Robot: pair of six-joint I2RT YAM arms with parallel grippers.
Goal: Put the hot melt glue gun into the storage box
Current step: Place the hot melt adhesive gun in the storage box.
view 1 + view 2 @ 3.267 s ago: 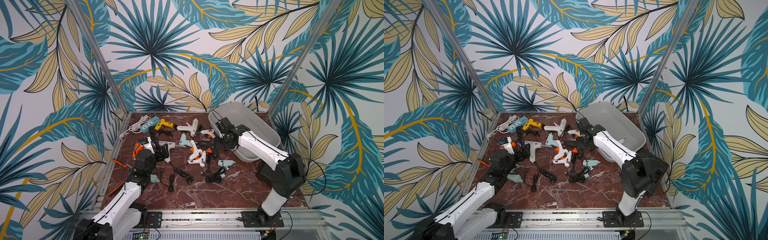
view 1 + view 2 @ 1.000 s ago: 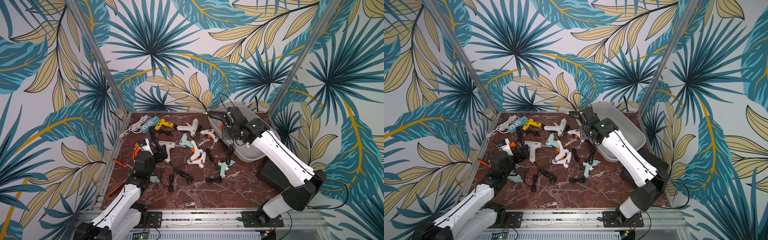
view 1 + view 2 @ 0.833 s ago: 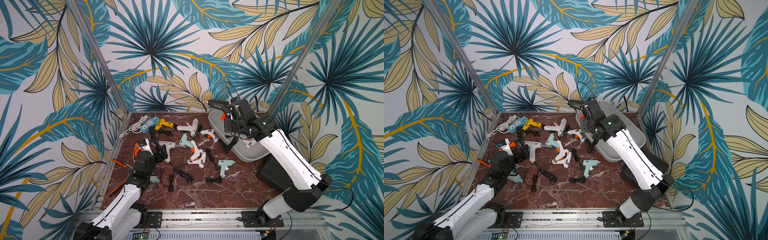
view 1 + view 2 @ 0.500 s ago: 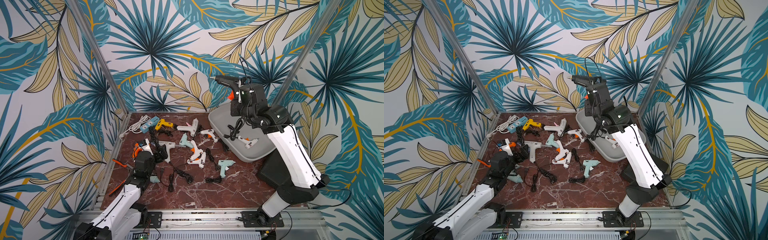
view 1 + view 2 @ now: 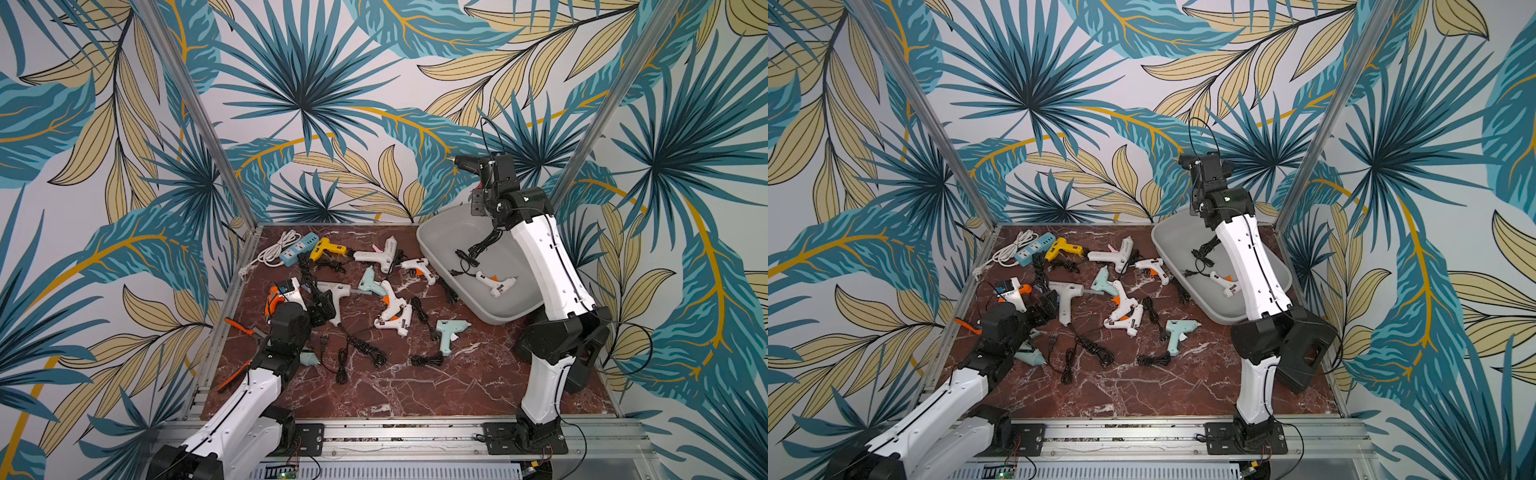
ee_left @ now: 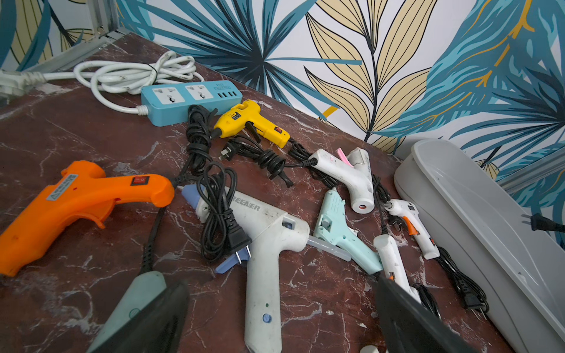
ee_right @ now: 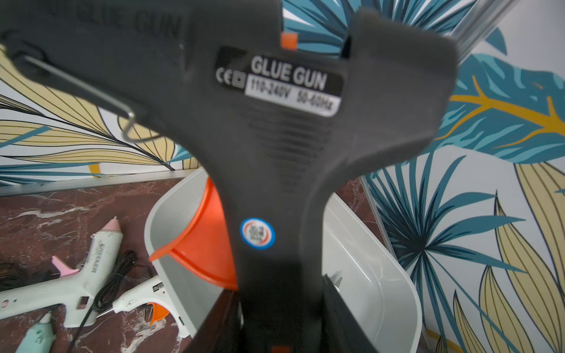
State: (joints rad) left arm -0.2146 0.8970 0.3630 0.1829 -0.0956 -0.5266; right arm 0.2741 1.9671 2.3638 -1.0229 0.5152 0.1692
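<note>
My right gripper (image 5: 490, 176) is shut on the handle of a black hot melt glue gun (image 5: 469, 165) and holds it high above the far end of the storage box (image 5: 444, 237), a light grey tub. In the right wrist view the black glue gun (image 7: 275, 107) fills the frame, its handle between the jaws of the gripper (image 7: 281, 308), with the box (image 7: 382, 259) below. Its black cord (image 5: 478, 249) hangs down into the box, where a small white glue gun (image 5: 496, 284) lies. My left gripper (image 6: 279, 281) stands open, low over a large white glue gun (image 6: 269, 232).
Several more glue guns and coiled cords lie on the marble table (image 5: 415, 386): yellow (image 5: 328, 248), orange (image 5: 272, 299), mint (image 5: 449, 332). A blue power strip (image 5: 299, 247) lies at the back left. A black case (image 5: 1308, 353) stands behind my right arm's base.
My right gripper has risen with the black glue gun from beside the box's rim to high above the box, and the cord has trailed in after it. The left arm has stayed still.
</note>
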